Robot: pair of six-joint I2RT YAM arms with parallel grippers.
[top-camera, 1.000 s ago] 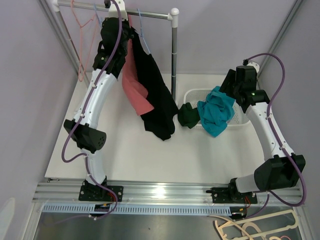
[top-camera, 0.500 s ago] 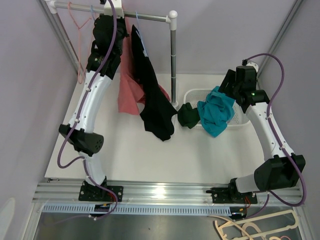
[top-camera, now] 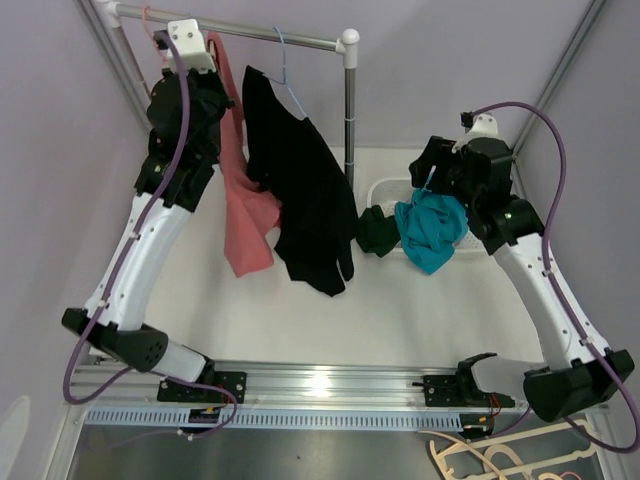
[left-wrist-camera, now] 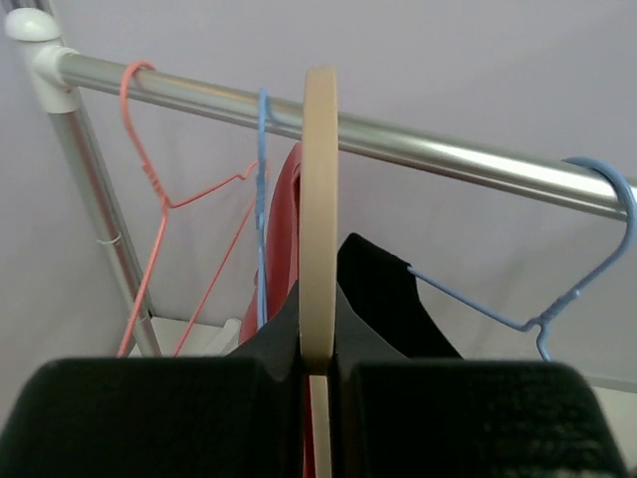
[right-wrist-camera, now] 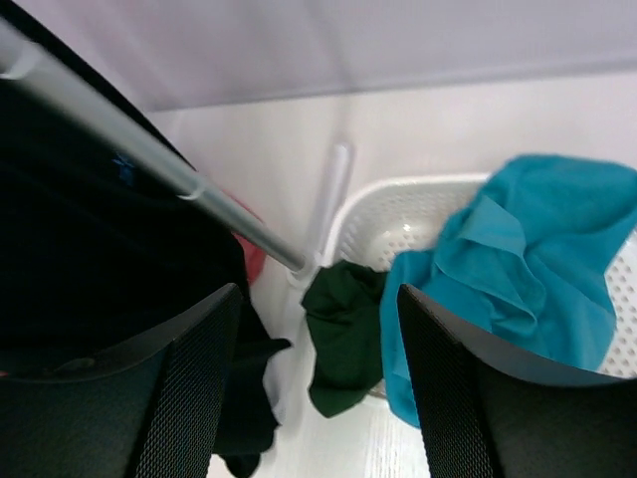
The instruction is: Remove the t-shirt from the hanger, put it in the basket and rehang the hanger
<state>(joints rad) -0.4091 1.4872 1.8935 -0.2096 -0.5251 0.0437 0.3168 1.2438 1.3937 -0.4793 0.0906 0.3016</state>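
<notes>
A red t-shirt [top-camera: 245, 205] hangs from a beige hanger [left-wrist-camera: 319, 199] at the left part of the rail [top-camera: 270, 35]. My left gripper [top-camera: 210, 75] is raised to the rail and shut on the stem of that hanger's hook [left-wrist-camera: 318, 358]. In the left wrist view the hook's top stands higher than the rail [left-wrist-camera: 428, 144]; I cannot tell if it rests on it. My right gripper [top-camera: 432, 172] is open and holds nothing, hovering by the basket; between its fingers [right-wrist-camera: 194, 368] I see a dark green garment [right-wrist-camera: 343, 329].
A black t-shirt [top-camera: 300, 190] hangs on a blue wire hanger [left-wrist-camera: 587, 269] right of the red one. Bare pink [left-wrist-camera: 149, 199] and blue [left-wrist-camera: 262, 199] wire hangers sit on the rail. The white basket [top-camera: 385, 188] holds a teal garment [top-camera: 432, 228]. The rack post [top-camera: 348, 110] stands between.
My left arm has swung left along the rail, carrying the hanger and red t-shirt away from the black one. My right arm has moved left, toward the rack post.
</notes>
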